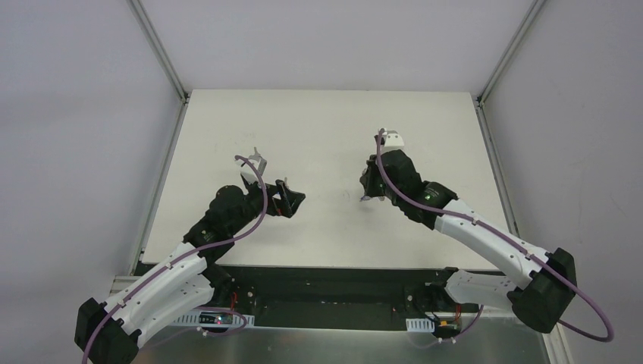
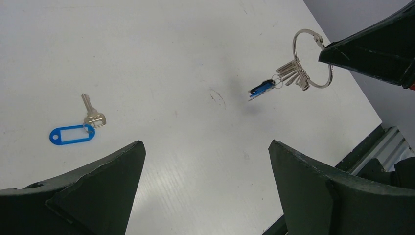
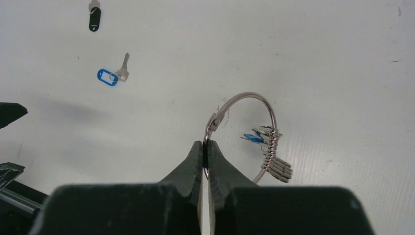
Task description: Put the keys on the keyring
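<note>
My right gripper [image 3: 206,143] is shut on the keyring [image 3: 266,105], a thin silver wire ring held up off the white table. Several silver keys [image 3: 276,166] and a small blue tag [image 3: 252,138] hang on the ring. The left wrist view shows the same ring [image 2: 294,49] with its keys [image 2: 293,73] at the upper right. A loose silver key [image 2: 90,110] with a blue plastic tag [image 2: 72,134] lies flat on the table; it also shows in the right wrist view [image 3: 123,68]. My left gripper [image 2: 205,144] is open and empty above the table, between the loose key and the ring.
Another key with a black tag [image 3: 94,18] lies farther out on the table. The white table [image 1: 318,129] has metal rails along its left and right edges. In the top view my left gripper [image 1: 292,199] and right gripper [image 1: 369,189] face each other mid-table.
</note>
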You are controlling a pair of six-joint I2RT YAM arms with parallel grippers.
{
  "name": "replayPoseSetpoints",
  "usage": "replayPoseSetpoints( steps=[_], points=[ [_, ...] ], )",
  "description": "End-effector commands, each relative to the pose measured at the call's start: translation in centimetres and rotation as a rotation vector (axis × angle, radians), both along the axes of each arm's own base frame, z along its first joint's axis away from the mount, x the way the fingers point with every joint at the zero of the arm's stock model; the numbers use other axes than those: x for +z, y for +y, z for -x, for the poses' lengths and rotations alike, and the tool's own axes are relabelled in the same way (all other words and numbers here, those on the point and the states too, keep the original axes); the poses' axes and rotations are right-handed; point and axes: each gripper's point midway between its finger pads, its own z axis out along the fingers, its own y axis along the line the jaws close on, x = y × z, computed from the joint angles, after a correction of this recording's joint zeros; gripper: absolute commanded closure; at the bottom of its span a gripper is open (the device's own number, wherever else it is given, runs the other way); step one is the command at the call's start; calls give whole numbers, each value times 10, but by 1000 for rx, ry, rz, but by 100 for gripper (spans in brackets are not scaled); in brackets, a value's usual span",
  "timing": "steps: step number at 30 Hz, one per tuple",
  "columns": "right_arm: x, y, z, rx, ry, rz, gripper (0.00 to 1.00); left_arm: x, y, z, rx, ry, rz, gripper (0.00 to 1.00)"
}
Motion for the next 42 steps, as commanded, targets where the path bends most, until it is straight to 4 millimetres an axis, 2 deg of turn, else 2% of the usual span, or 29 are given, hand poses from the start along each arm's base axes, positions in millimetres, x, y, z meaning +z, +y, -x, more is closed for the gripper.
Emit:
replayPoseSetpoints(
  steps=[1,4,9,13,18,20,22,24,27,31,32,33,34,37,39,42],
  points=[
    [4,17,1,31,26,-117,100,6,-3,1,-6,-19,22,1],
    [5,38,-1,61,47,-212,100,7,-2,2,-3,-23,26,1],
    [12,91,0,184,111,-420,100,7,0,1,8,-26,22,1],
    [29,128,5,298,162,-584,100,8,3,1,22,-37,24,1],
    [48,154,7,379,194,-746,100,12,14,1,67,-65,37,1],
    [44,158,5,362,221,-788,100,15,18,2,82,-82,48,1],
    [26,160,-1,320,281,-825,100,16,19,3,87,-93,57,1],
    [12,156,-7,271,342,-896,100,18,19,4,85,-99,62,1],
    [-17,140,-21,155,451,-1007,100,17,18,4,80,-94,60,1],
    [-55,113,-22,60,553,-1080,100,15,16,3,74,-85,56,1],
    [-62,102,-21,37,555,-1083,93,14,15,3,71,-83,54,1],
    [-71,89,-19,1,556,-1073,76,13,15,3,72,-81,53,1],
    [-76,73,-14,-37,548,-1061,67,14,15,3,71,-82,54,1],
    [-80,31,-10,-140,472,-968,40,13,15,2,71,-83,53,1],
    [-75,12,-4,-183,404,-839,35,12,15,2,71,-81,51,1],
    [-48,-10,-1,-197,261,-722,33,12,14,1,71,-78,48,1]
  ],
)
